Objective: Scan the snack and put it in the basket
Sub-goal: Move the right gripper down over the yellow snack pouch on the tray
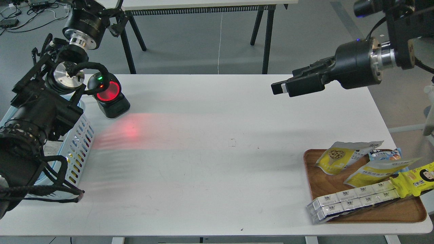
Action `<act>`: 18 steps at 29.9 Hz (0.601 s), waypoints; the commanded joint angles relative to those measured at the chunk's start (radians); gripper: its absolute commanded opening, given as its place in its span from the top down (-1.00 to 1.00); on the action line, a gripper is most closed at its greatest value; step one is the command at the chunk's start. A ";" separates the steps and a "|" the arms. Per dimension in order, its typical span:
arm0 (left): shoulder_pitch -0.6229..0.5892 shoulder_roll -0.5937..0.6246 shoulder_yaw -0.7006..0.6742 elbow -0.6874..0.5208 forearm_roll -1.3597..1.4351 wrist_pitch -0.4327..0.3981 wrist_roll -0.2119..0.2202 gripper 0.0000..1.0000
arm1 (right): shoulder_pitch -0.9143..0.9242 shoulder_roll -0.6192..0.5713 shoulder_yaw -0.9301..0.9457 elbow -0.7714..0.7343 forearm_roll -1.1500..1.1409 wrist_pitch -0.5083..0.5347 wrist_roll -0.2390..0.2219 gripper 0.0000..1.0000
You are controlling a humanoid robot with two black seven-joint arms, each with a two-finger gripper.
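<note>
The snack [339,156] lies tilted on the wooden tray [403,211] at the tabletop's [217,162] near right corner, leaning at the tray's far edge with a flatter yellow pouch [376,171] just beside it and a long yellow packet [415,181] and a white boxed pack [352,201] nearer you. Your right hand [281,88] hovers well above the far right edge, fingers wide apart and grasping nothing. The scanner [110,96] glows red near the far left corner, next to the basket [79,142] on the left edge. As for your left hand, you cannot tell whether it is open or closed. Your likeliest slip, I judge, is pinching the neighbouring pouch instead, since they nearly overlap; a shallow grip on the slack foil could also let it drop short of the scanner.
</note>
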 commanded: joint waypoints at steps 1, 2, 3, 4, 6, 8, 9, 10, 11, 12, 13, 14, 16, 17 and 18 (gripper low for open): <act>0.000 0.002 0.000 0.000 0.000 0.000 -0.002 -0.99 | 0.010 0.015 -0.077 0.026 -0.163 -0.008 0.001 -0.73; -0.002 0.002 0.000 0.000 0.000 0.000 -0.002 -0.99 | 0.010 0.015 -0.100 0.028 -0.241 -0.011 0.001 -0.69; -0.002 0.005 -0.002 0.000 0.000 0.000 -0.004 -0.99 | 0.010 0.012 -0.125 0.026 -0.308 -0.014 0.006 -0.69; -0.002 0.008 -0.005 0.000 0.000 0.000 -0.004 -0.99 | 0.008 0.009 -0.148 0.026 -0.361 -0.023 0.018 -0.69; -0.002 0.017 -0.009 0.000 0.000 0.000 -0.004 -0.99 | 0.002 0.005 -0.188 0.026 -0.419 -0.054 0.041 -0.69; -0.005 0.028 -0.011 0.000 0.000 0.000 -0.005 -0.99 | 0.000 -0.006 -0.235 0.026 -0.453 -0.087 0.043 -0.69; -0.005 0.030 -0.011 0.000 0.000 0.000 -0.005 -0.99 | -0.001 -0.014 -0.257 0.026 -0.482 -0.101 0.043 -0.69; -0.006 0.031 -0.011 0.000 0.000 0.000 -0.005 -0.99 | -0.004 -0.018 -0.266 0.023 -0.511 -0.109 0.043 -0.69; -0.006 0.033 -0.013 0.000 0.000 0.000 -0.005 -0.99 | -0.010 -0.021 -0.271 0.020 -0.545 -0.115 0.043 -0.69; -0.006 0.033 -0.013 0.000 -0.002 0.000 -0.005 -0.99 | -0.018 -0.021 -0.271 0.019 -0.559 -0.115 0.043 -0.69; -0.006 0.033 -0.013 0.000 0.000 0.000 -0.005 -0.99 | -0.024 -0.023 -0.271 0.019 -0.567 -0.115 0.043 -0.68; -0.006 0.033 -0.013 0.000 -0.002 0.000 -0.005 -0.99 | -0.026 -0.023 -0.272 0.019 -0.574 -0.115 0.043 -0.66; -0.006 0.037 -0.014 0.000 -0.002 0.000 -0.005 -0.99 | -0.032 -0.024 -0.275 0.017 -0.576 -0.115 0.043 -0.55; -0.005 0.042 -0.016 0.000 -0.002 0.000 -0.007 -0.99 | -0.039 -0.028 -0.277 0.013 -0.579 -0.115 0.043 -0.50; -0.005 0.044 -0.016 0.000 -0.002 0.000 -0.007 -0.99 | -0.050 -0.034 -0.275 0.003 -0.582 -0.115 0.043 -0.47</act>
